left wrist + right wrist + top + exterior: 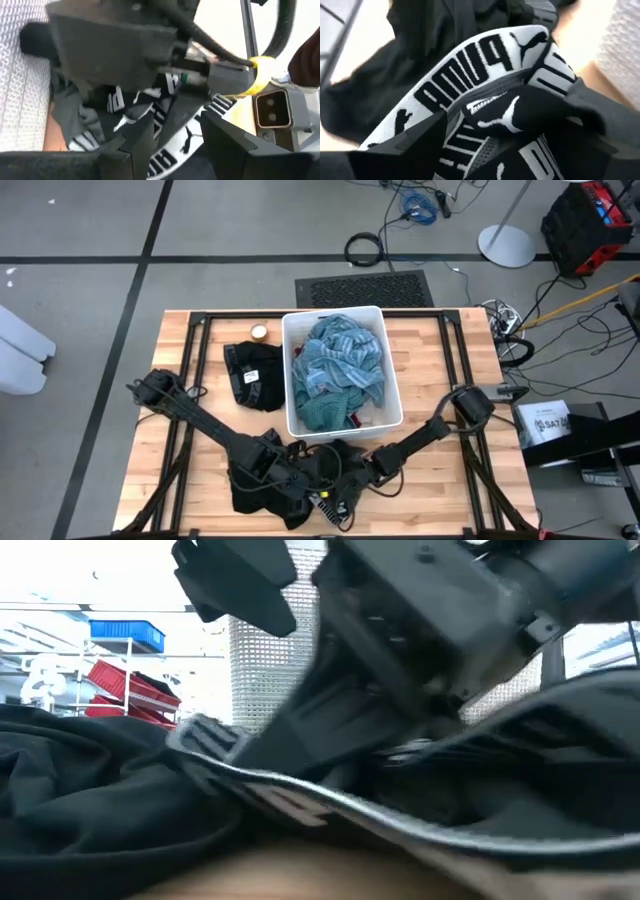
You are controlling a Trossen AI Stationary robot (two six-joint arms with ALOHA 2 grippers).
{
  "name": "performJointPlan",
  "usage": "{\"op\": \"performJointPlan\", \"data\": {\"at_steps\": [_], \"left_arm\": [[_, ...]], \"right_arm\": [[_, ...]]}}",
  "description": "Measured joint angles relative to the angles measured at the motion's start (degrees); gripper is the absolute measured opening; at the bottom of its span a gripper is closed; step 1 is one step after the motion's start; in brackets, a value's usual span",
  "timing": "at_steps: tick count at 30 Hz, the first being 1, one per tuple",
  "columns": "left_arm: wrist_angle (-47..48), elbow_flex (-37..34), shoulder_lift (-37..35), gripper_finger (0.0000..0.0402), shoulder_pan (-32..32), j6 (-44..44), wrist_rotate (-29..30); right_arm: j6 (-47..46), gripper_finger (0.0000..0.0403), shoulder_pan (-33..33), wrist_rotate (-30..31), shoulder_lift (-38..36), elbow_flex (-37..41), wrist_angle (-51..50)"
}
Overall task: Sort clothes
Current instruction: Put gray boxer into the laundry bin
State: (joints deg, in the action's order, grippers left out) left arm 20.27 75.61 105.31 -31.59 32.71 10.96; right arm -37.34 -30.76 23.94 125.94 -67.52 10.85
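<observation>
Two grippers crowd a pile of dark garments at the table's near edge. The right gripper (470,150) stands wide open, its fingers straddling the white logo waistband (485,75) without pinching it; the left gripper (170,145) is parted too, with nothing between its fingers. Likely risks: the arms colliding, or the fabric snagging as one lifts. Farther back sit the white bin (395,380) with a teal striped garment (340,360), and another black garment (252,373) beside it, seen only from above.
</observation>
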Motion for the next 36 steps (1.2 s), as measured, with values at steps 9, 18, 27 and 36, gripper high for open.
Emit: {"op": "performJointPlan", "data": {"at_steps": [9, 18, 27, 36], "left_arm": [[4.63, 0.02, -0.74, 0.0173, -1.29, 1.45, 0.24], [6.36, 0.04, -3.95, 0.0173, -2.78, -0.04, 6.59], [5.91, 0.04, -9.65, 0.0173, -5.32, -1.64, 19.12], [5.77, 0.04, -10.79, 0.0173, -6.15, -1.97, 22.87]], "right_arm": [[-1.93, 0.0216, -1.13, 0.15, -0.22, 0.27, 0.2], [-2.11, 0.0016, -1.61, -4.67, -5.52, 0.83, -5.67], [-1.48, 0.0003, -2.33, -4.17, -13.96, 1.22, -19.53], [-2.46, 0.0001, -7.16, -0.44, -25.76, 1.04, -26.66]]}}
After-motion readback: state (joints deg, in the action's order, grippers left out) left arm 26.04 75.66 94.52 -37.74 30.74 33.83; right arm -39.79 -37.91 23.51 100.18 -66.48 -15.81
